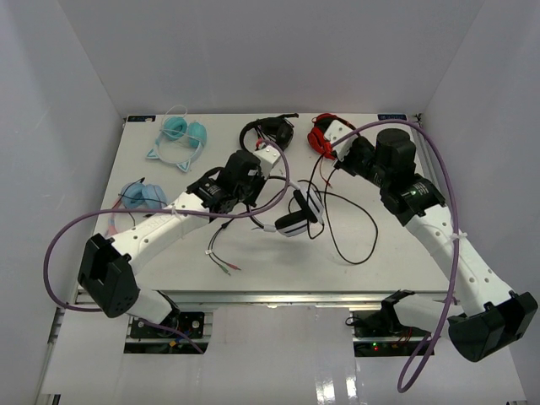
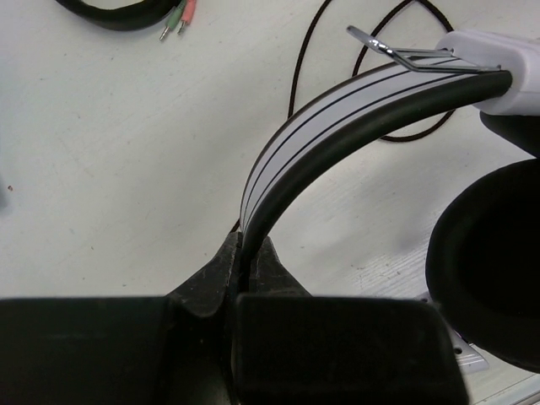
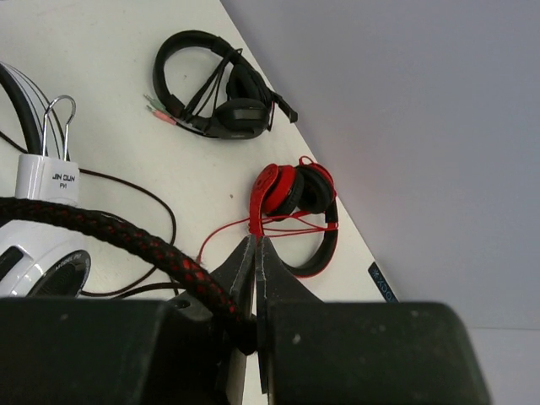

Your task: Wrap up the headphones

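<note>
The white-and-black headphones (image 1: 294, 223) hang near the table's middle, held up by the white headband. My left gripper (image 1: 255, 191) is shut on that headband (image 2: 337, 110); in the left wrist view the jaws (image 2: 247, 242) pinch its black edge, and a black ear pad (image 2: 489, 270) hangs to the right. My right gripper (image 1: 336, 163) is behind and to the right, and its jaws (image 3: 256, 241) are shut on the headphones' braided black cable (image 3: 126, 240), pinched low in the jaws. A white earcup (image 3: 34, 261) shows at the left. The thin cable (image 1: 359, 232) loops over the table, and its coloured plugs (image 1: 228, 267) lie front left.
All-black headphones (image 1: 266, 131) (image 3: 228, 93) and red headphones (image 1: 321, 135) (image 3: 295, 198) lie at the back. Teal headphones (image 1: 181, 137) and blue ones (image 1: 143, 194) lie at the left. White walls close in the table on three sides. Purple arm cables arc over both arms.
</note>
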